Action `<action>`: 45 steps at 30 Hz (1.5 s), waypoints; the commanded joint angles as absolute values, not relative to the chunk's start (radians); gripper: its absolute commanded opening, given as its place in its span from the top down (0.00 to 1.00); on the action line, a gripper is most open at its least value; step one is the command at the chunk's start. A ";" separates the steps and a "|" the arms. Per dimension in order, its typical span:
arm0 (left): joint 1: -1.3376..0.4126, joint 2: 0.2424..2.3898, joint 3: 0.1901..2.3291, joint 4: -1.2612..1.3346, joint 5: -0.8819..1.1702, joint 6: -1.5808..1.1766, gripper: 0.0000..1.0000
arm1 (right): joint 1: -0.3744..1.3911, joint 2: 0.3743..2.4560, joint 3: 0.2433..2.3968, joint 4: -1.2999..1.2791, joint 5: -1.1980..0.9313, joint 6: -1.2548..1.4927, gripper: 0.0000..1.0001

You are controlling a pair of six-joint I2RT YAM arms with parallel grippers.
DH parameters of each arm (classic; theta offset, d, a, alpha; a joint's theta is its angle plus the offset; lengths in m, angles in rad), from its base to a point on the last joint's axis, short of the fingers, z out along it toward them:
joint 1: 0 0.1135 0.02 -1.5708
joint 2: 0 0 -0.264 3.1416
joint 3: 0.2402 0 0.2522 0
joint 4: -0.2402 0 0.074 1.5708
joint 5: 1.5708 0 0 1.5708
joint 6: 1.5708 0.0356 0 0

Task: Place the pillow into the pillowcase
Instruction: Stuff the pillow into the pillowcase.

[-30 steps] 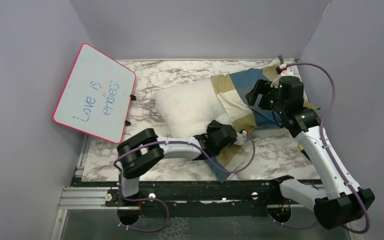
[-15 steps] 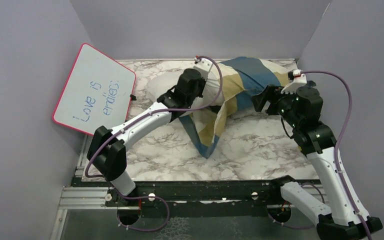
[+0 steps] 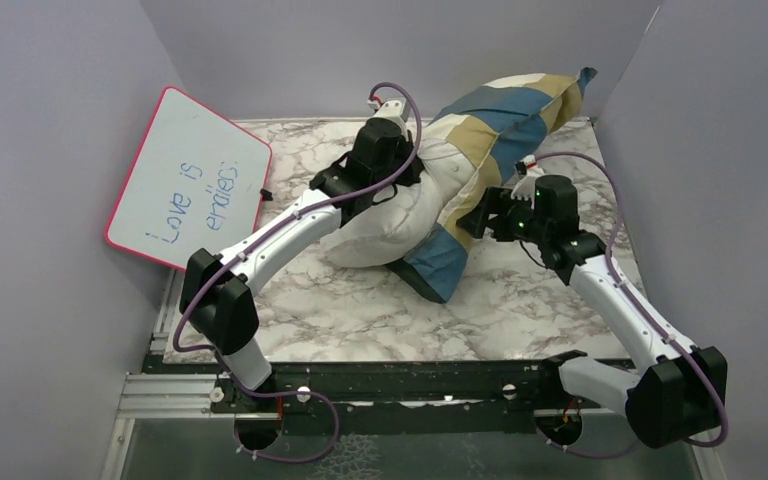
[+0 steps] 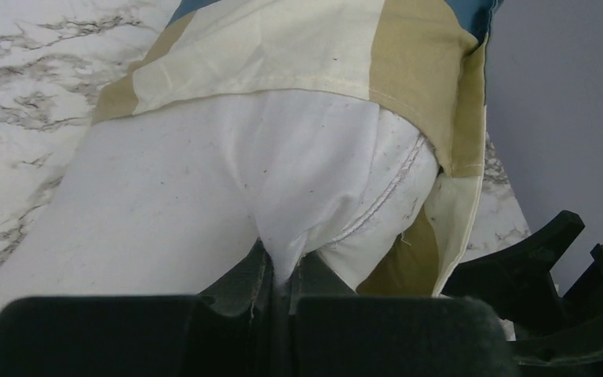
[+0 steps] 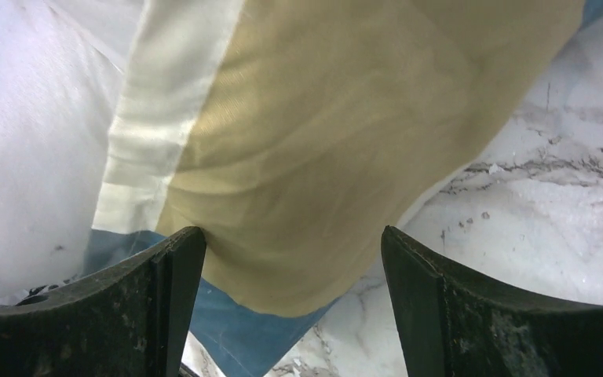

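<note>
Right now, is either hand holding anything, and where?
The left hand pinches the pillow by a fold near its seamed edge; the right hand, open astride the pillowcase, grips nothing.

Left fingers (image 4: 239, 284) pinched tight on a fold of the white pillow (image 4: 165, 196); the checked pillowcase (image 4: 298, 47) drapes its far part, marble surface (image 4: 23, 86) at left

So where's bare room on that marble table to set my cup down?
The front strip of the table, bordered by the pillow, the rail, the left arm and the right arm. The back is crowded: pillow, pillowcase, whiteboard.
</note>
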State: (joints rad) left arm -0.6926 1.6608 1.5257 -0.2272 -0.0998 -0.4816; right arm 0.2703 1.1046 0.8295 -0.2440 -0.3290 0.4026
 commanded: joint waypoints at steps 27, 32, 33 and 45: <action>-0.671 1.641 1.410 0.021 -0.495 -0.802 1.00 | 0.555 1.083 0.996 0.333 -0.892 0.749 1.00; -0.671 1.645 1.400 0.065 -0.504 -0.854 1.00 | 0.555 1.127 0.904 0.665 -0.965 0.950 1.00; -0.673 1.646 1.404 0.071 -0.494 -0.856 1.00 | 0.555 1.131 0.931 0.608 -0.948 0.911 1.00; -0.476 1.457 1.143 0.307 -0.174 -1.169 1.00 | 0.523 1.346 1.529 0.045 -0.816 0.620 1.00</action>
